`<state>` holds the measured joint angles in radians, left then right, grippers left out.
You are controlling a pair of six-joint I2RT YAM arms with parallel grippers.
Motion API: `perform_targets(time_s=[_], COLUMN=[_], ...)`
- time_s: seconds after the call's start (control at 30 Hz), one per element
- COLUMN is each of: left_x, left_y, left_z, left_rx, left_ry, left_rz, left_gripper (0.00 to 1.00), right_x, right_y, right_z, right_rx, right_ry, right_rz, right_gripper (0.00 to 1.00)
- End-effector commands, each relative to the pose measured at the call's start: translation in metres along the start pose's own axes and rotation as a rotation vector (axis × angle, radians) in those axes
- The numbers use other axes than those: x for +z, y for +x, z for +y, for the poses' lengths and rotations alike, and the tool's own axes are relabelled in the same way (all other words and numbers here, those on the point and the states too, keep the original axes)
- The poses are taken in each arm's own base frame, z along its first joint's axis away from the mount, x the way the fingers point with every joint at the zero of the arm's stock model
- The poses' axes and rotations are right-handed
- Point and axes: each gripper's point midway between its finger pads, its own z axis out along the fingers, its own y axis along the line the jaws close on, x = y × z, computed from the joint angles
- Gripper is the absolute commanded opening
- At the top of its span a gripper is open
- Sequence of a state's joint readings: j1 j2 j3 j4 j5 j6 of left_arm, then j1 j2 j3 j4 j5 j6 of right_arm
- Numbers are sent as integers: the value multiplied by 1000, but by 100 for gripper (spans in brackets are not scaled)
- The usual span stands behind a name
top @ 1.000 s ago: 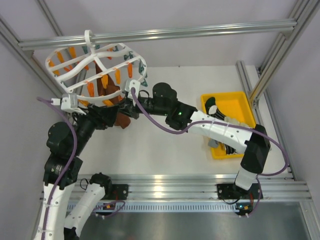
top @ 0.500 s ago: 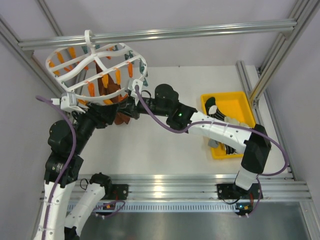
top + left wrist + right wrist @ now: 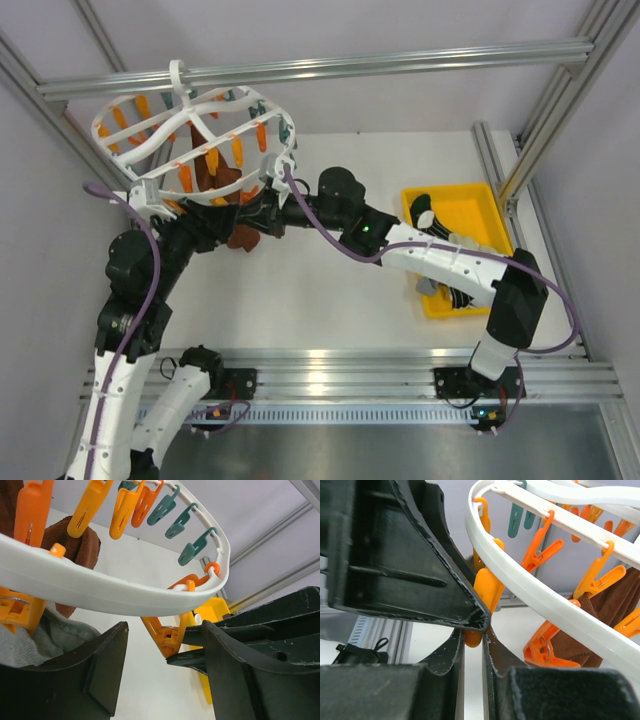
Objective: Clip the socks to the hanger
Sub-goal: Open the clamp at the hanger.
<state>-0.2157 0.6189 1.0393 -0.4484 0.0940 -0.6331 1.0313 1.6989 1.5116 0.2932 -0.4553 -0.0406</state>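
Brown sock (image 3: 225, 182) already hangs on the hanger (image 3: 125, 592). Our right claw (image 3: 474, 630) pinches an orange clip (image 3: 487, 592), our left claw (image 3: 164, 630) gapes wide, and socks (image 3: 428, 216) remain in the tray (image 3: 470, 190) at three o'clock.

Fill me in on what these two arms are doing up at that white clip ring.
The right pincer is shut on an orange clip hanging from the rim of the white hanger. The left pincer stands open just below that rim, facing the clip, with a grey sock against one finger. Whether that sock is clipped is unclear. A brown sock already hangs from the ring, and more socks lie in the yellow tray.
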Motion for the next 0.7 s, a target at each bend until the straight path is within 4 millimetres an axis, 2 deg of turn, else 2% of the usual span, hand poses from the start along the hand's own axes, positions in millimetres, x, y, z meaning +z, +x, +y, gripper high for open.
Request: perform_targets(time_s=[0.0, 0.17, 0.37, 0.6, 0.67], left_x=[6, 9, 13, 20, 22], left_y=[-3, -13, -28, -30, -28], left_z=[7, 7, -7, -13, -13], left_rx=[21, 34, 14, -18, -25], left_ry=[-26, -35, 27, 56, 61], left_rz=[-21, -61, -123, -129, -121], left_gripper=[65, 64, 64, 61, 57], right_x=[-16, -17, -19, -18, -18], right_y=[-36, -38, -35, -31, -32], right_z=[50, 53, 58, 58, 59], right_rx=[-9, -14, -14, -27, -30], right_ry=[-208, -228, -252, -260, -261], right_rz=[-61, -67, -65, -64, -67], right_gripper=[0, 0, 0, 0, 0])
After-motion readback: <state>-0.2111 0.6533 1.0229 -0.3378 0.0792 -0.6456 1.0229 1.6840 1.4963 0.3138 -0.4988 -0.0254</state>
